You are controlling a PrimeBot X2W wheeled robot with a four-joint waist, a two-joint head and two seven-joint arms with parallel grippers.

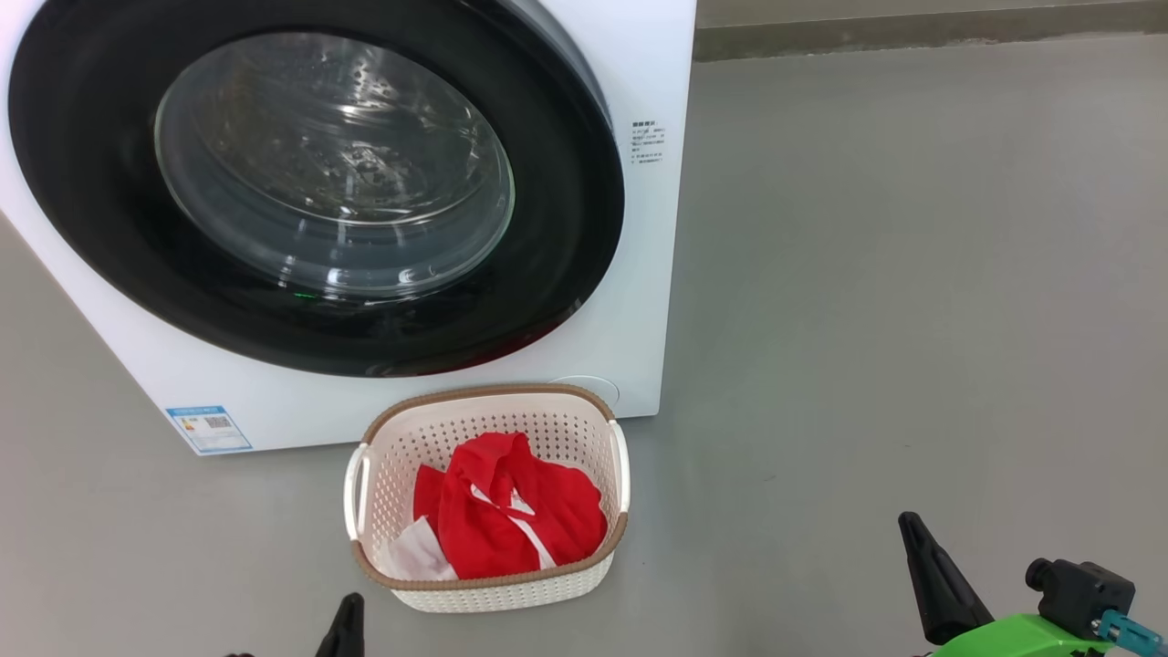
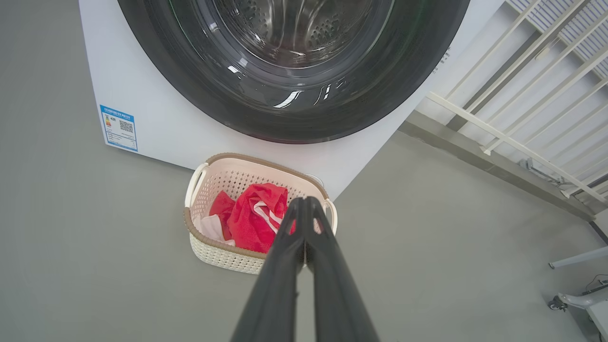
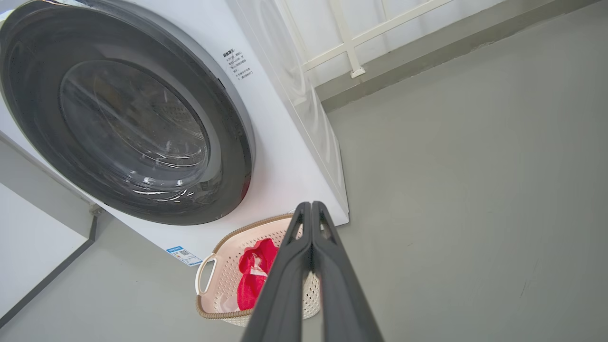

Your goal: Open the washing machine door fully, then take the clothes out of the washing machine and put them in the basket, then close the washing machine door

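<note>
Surroundings: a bare grey floor [image 1: 912, 319] runs to a darker grey kerb [image 1: 912, 32]. In the left wrist view a white barred railing [image 2: 513, 142] stands beyond the kerb, and a pale wheeled foot [image 2: 584, 304] sits at the lower right.

The big white front-loading washing machine [image 1: 652, 274] carries a blue label [image 1: 210, 429] at its lower left corner. Its large round door with a glossy black rim [image 1: 100, 237] lies flat against the front. The perforated steel drum shows through the bulging clear glass.

The small cream perforated plastic basket with a brown woven-look rim [image 1: 497, 595] stands on the floor just before the machine's lower right corner. It holds the bright red clothes with white trim [image 1: 511, 520], and a small white cloth [image 1: 420, 552] lies at their left.

My left jaws are closed on nothing, their two long dark fingers [image 2: 280, 275] pressed together and covering the basket's near right rim in that wrist view. My right jaws, fingers [image 3: 285, 285] likewise together and empty, overlap the basket's right side in their own view. A green housing [image 1: 1022, 639] shows on my right arm.
</note>
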